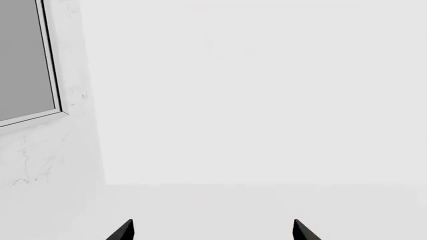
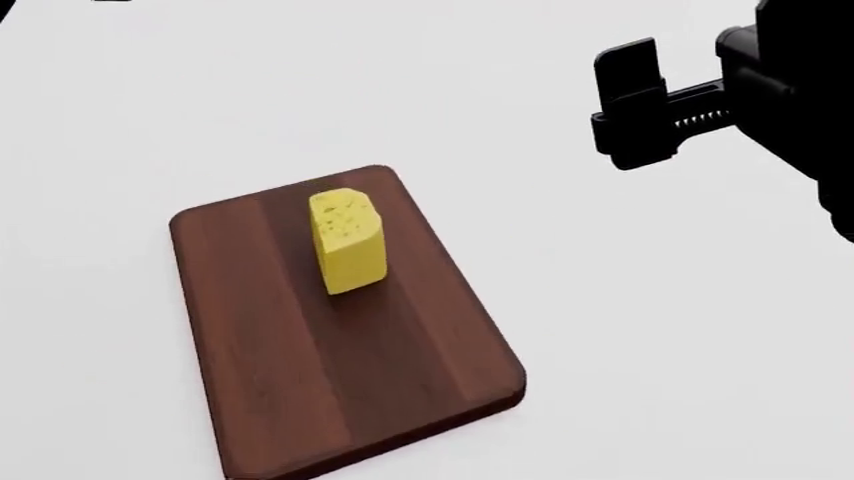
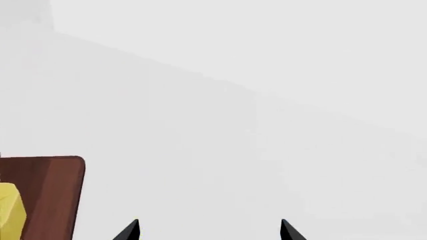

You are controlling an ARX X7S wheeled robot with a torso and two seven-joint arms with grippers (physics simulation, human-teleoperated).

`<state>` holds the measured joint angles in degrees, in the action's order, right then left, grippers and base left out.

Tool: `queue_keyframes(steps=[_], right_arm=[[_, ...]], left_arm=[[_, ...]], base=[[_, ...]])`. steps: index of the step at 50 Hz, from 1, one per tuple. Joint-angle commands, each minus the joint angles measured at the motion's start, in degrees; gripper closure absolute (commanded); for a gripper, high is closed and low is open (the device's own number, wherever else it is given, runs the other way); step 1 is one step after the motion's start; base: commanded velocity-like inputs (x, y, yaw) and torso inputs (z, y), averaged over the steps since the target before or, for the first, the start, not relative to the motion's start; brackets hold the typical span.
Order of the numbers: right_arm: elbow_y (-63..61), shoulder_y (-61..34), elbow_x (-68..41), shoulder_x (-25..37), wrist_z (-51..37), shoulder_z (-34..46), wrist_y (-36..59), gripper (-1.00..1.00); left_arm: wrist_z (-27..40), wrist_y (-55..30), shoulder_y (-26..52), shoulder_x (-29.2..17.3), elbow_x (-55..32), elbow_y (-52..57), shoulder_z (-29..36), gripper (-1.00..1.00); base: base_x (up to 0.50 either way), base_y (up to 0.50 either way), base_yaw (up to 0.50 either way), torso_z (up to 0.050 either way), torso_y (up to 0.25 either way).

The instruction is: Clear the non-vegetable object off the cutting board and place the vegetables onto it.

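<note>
While cheese (image 2: 348, 243) sits mid-frame on the board (image 2: 280, 380), the right pincer (image 2: 641, 100) hovers upper right, wide and empty, poised to clear it.

The cutting board (image 2: 334, 370) looks like dark brown wood with long plank lines and a smooth, soft shine. On the board sits the cheese (image 2: 348, 243), yellow, waxy and matt, with tiny holes on top. Around the board the table (image 2: 641, 330) is plain white, smooth and matt. The right gripper (image 2: 641, 105) looks like black matt plastic.
</note>
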<state>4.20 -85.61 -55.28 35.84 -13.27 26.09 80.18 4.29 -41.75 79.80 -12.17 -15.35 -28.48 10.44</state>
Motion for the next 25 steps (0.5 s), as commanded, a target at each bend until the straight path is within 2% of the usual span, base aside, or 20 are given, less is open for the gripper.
queue_keyframes(steps=[1,11,25], right_arm=[[0.04,0.93,-1.13,0.11,-0.32,-0.56,-0.09,-1.0],[-0.56,1.07,-2.29,0.24,-0.94,-0.91,0.61,-1.0],[0.21,1.65,-3.12,-0.54,-1.12,-1.01,-0.17,-1.0]], left_arm=[[0.51,-0.77,-0.42,-0.12,-0.47,1.69,-0.02,-1.0],[0.7,-1.01,-1.03,-0.31,-0.86,2.64,-0.08,-1.0],[0.64,-0.7,-1.43,-0.46,-1.18,2.64,0.09,-1.0]], base=[[0.5,0.0,0.0,0.0,0.0],[0.5,0.0,0.0,0.0,0.002],[0.11,0.0,0.0,0.0,0.0]])
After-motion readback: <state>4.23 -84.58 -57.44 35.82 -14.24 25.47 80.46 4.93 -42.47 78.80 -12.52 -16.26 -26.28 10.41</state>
